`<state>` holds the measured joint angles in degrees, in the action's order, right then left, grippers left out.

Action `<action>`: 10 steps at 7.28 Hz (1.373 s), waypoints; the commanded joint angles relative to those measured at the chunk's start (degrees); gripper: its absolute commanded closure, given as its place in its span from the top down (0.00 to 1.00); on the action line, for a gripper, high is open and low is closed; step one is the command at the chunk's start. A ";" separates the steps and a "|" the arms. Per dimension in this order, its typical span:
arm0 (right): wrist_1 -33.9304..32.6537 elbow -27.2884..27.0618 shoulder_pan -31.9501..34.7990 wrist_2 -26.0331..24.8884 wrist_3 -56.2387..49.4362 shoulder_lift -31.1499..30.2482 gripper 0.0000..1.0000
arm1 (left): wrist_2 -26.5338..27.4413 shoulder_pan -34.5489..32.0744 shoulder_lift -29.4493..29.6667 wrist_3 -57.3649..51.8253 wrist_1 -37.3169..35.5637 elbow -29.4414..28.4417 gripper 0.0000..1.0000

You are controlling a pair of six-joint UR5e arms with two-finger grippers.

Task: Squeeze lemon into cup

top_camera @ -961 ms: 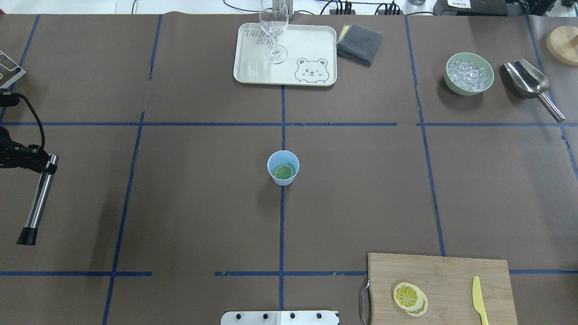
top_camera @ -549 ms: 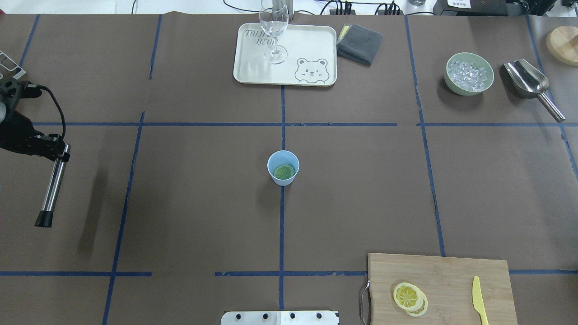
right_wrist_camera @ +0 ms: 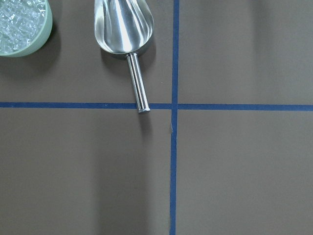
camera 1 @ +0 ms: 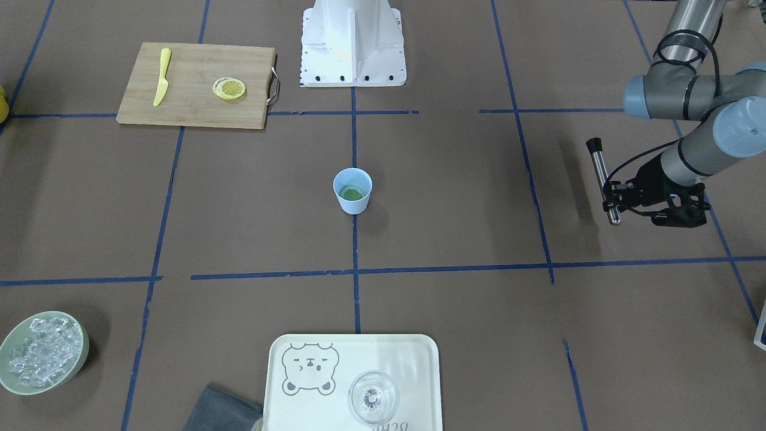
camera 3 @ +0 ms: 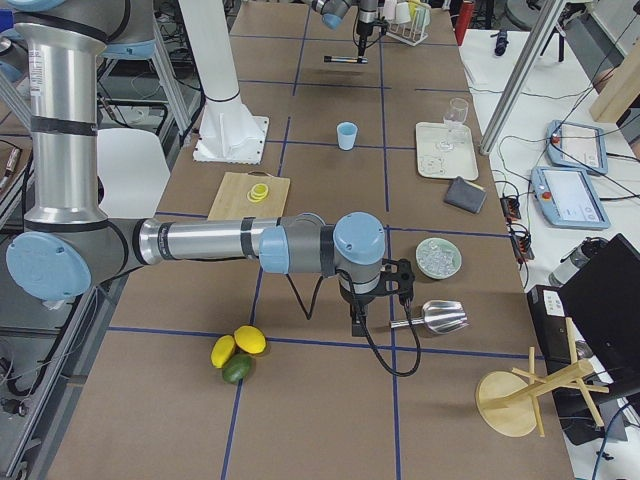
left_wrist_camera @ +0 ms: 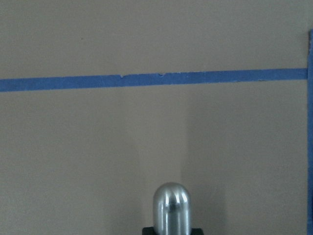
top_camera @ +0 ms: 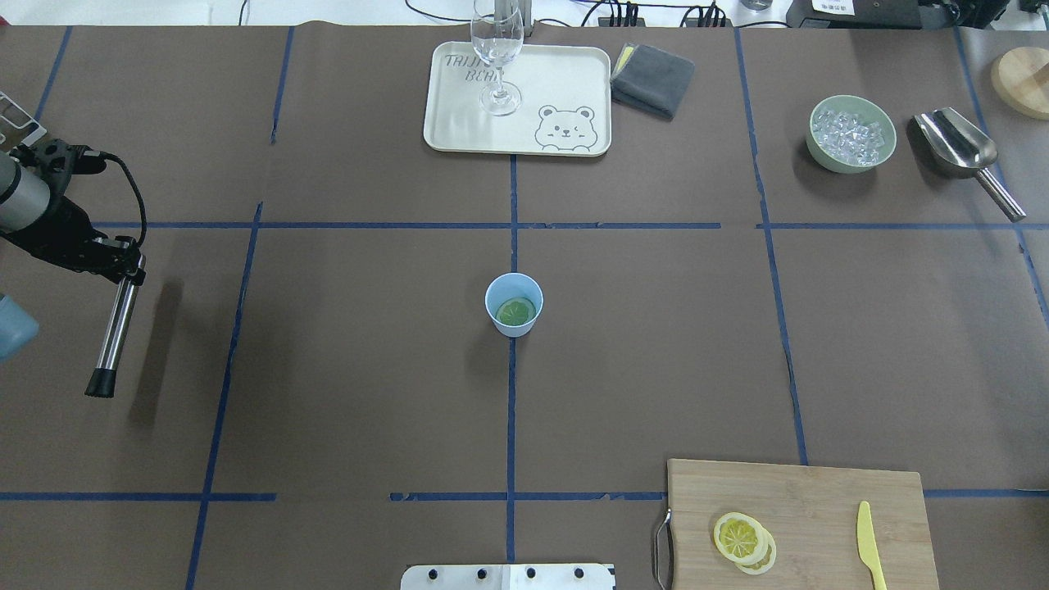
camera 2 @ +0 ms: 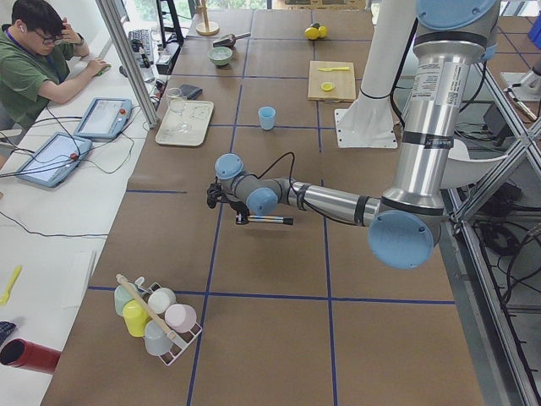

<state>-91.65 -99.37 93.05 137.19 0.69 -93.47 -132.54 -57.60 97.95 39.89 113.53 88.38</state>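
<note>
**Left gripper (top_camera: 124, 264) clamping a steel muddler (top_camera: 113, 324) near the desk's left edge**

Its jaws are gripping the rod's rounded end and holding it level above the desk (top_camera: 328, 369), black tip pointing toward the near edge. The right gripper (camera 3: 357, 322) is hanging over the right end; its jaws are parted. At the near right corner, a stack of slices (top_camera: 744, 541) is resting on a cutting board (top_camera: 819, 492). Midway between the edges, the cup (top_camera: 514, 330) is standing upright, the lemon (top_camera: 516, 311) lying flat inside it. A tray (top_camera: 574, 74) carrying a glass (top_camera: 497, 49) is sitting at the far edge.

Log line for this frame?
lemon: in cup | left gripper: holding metal rod, away from cup | right gripper: near scoop, open
</note>
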 commanded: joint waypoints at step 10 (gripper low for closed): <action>0.07 -0.04 -0.06 0.10 -0.08 -0.13 1.00 | 0.71 -16.94 1.61 -19.91 -22.83 14.10 1.00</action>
<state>-91.58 -99.42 93.00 137.25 0.59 -93.44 -131.85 -67.47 98.23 31.54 100.17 100.43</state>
